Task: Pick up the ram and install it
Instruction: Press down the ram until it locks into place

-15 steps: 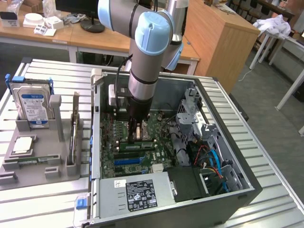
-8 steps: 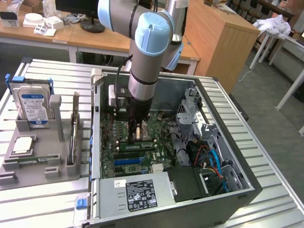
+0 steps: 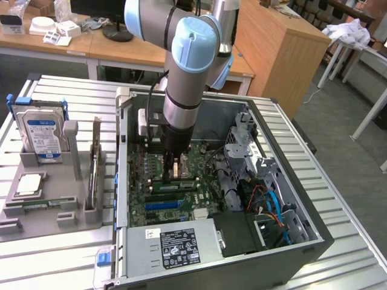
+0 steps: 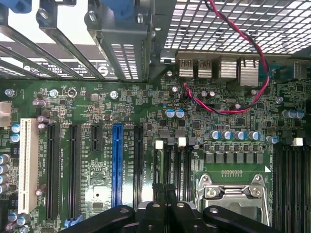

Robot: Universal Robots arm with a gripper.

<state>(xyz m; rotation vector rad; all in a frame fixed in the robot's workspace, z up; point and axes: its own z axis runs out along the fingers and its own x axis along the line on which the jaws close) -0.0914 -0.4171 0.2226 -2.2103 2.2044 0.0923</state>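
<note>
Your end effector (image 3: 172, 171) stands in the middle of the exterior frame, lowered into the open computer case (image 3: 290, 241), just above the motherboard (image 3: 199, 163). In the wrist view its dark fingers (image 4: 160, 194) appear close together, narrow, pressed at a memory slot (image 4: 160, 160) beside the processor socket (image 4: 233, 194). I cannot tell for sure if the ram is between them, because nothing green is visible there.

A long green stick, possibly the ram (image 3: 174, 185), lies across the board directly under the end effector in the exterior view, touching or almost touching the tips.

Further out, at the left of the exterior frame, you see the grey tray (image 3: 45, 214) on the desk (image 3: 54, 254), with the hard drive (image 3: 40, 132) standing upright and the square processor chip (image 3: 29, 184) lying flat below it.
</note>
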